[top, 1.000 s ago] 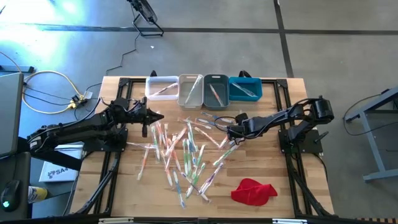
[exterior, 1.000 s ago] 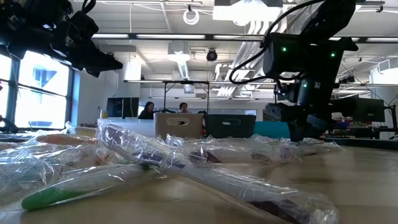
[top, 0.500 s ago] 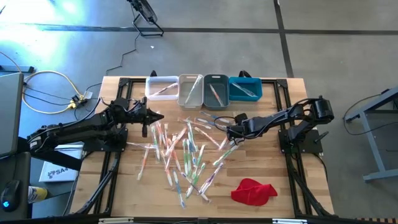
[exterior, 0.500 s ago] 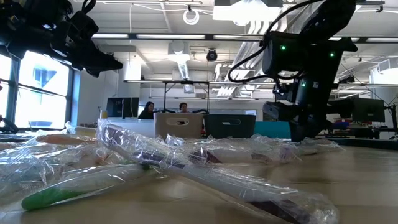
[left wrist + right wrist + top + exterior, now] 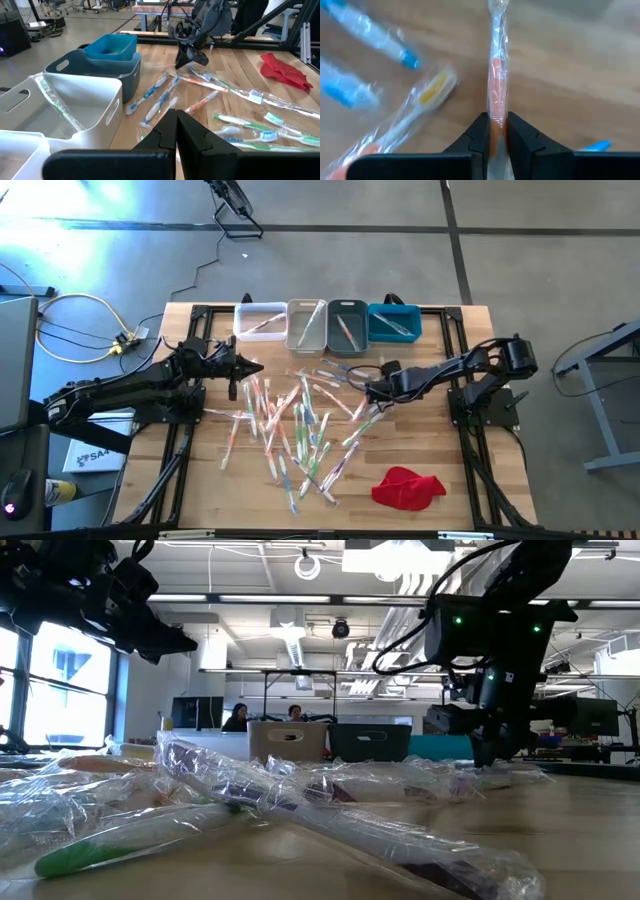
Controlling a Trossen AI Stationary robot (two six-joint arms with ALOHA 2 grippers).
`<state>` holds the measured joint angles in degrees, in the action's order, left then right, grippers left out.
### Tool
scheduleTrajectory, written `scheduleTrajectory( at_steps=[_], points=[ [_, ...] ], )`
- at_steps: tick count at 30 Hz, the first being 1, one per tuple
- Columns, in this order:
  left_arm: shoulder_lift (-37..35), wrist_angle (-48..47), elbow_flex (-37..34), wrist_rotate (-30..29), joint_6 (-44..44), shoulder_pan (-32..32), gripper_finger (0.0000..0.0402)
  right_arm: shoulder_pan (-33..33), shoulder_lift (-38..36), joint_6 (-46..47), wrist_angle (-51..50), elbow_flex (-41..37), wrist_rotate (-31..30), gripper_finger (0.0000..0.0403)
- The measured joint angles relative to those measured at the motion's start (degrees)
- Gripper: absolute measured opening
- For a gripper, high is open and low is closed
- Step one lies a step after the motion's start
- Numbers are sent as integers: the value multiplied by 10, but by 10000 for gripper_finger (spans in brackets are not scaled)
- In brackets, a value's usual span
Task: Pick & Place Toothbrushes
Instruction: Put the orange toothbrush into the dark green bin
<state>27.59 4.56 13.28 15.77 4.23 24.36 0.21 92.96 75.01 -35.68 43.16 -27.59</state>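
Nearest in the low view, lower left of frame: a heap of wrapped toothbrushes [image 5: 200, 810], crinkled clear film, one green handle among them. Seen from above as a loose scatter [image 5: 295, 425] at frame centre on the wooden table [image 5: 440, 440]. Right gripper [image 5: 493, 131] low at the scatter's right edge [image 5: 372, 392], clamped on the orange-handled toothbrush [image 5: 496, 80] near mid-length. Likely light and stiff inside, film slippery and springy; best pinched across the handle, not the loose wrapper end. Left gripper [image 5: 175, 125] pressed together, empty, hung over the scatter's upper left [image 5: 243, 368]. Farthest, top centre: four bins [image 5: 327, 325], some brushes inside. Red cloth [image 5: 408, 485] lower right.
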Motion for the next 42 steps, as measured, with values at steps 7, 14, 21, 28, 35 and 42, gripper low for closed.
scheduleTrajectory(
  at_steps=[7, 14, 21, 28, 35, 42],
  points=[
    [0, 0, 0, 0, 0, 0, 0, 0, -42, 4, -3, 1, -31, 38],
    [0, -1, 0, 0, 0, 0, 0, 2, -97, -6, 8, 1, -35, 38],
    [0, 0, 0, 0, 0, 0, 0, 3, -156, -90, 83, 1, -22, 39],
    [0, 0, 0, 0, 0, 0, 0, 4, -192, -287, 297, 1, -38, 39],
    [0, 0, 0, 0, 0, 0, 0, -15, -193, -490, 520, 1, -39, 38],
    [0, 0, 0, 0, 0, 0, 0, -55, -193, -541, 560, 1, -38, 38]
  ],
)
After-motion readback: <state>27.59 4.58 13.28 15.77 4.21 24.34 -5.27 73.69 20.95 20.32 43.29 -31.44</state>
